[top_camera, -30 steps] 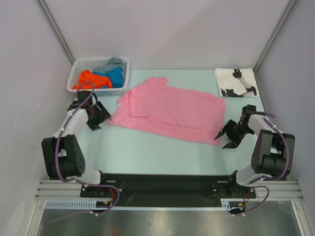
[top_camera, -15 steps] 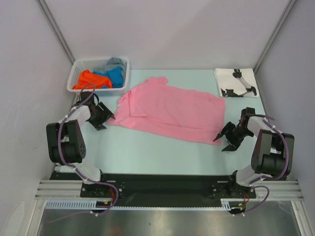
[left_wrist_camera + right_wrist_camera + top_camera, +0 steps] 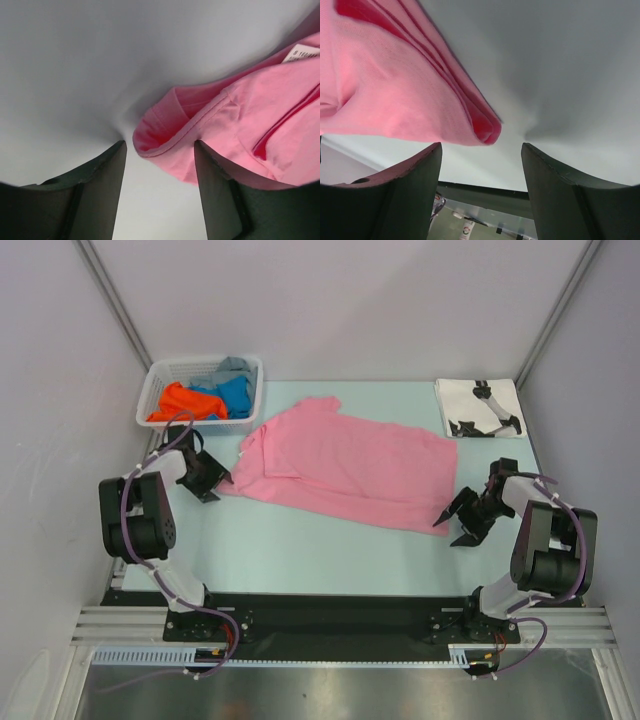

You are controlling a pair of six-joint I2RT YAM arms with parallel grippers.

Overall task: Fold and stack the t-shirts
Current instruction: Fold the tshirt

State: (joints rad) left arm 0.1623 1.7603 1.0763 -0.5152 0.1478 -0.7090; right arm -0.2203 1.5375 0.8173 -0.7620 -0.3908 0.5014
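A pink t-shirt (image 3: 345, 465) lies spread flat across the middle of the table. My left gripper (image 3: 216, 480) is open at the shirt's left corner. In the left wrist view a rolled hem of the pink t-shirt (image 3: 240, 120) reaches in between the tips of the left gripper (image 3: 160, 150), nearer the right finger. My right gripper (image 3: 450, 528) is open at the shirt's near right corner. In the right wrist view the folded corner of the pink t-shirt (image 3: 395, 95) sits just ahead of the right gripper (image 3: 481, 150), with nothing between its fingers.
A white lattice basket (image 3: 160, 380) at the back left holds orange (image 3: 180, 402), blue (image 3: 235, 395) and grey (image 3: 235, 367) t-shirts. A folded white t-shirt with black print (image 3: 480, 407) lies at the back right. Grey walls close in both sides.
The left arm has swung upright and its gripper has slid a little right onto the shirt's corner, jaws narrowing slightly. The right gripper has barely moved.
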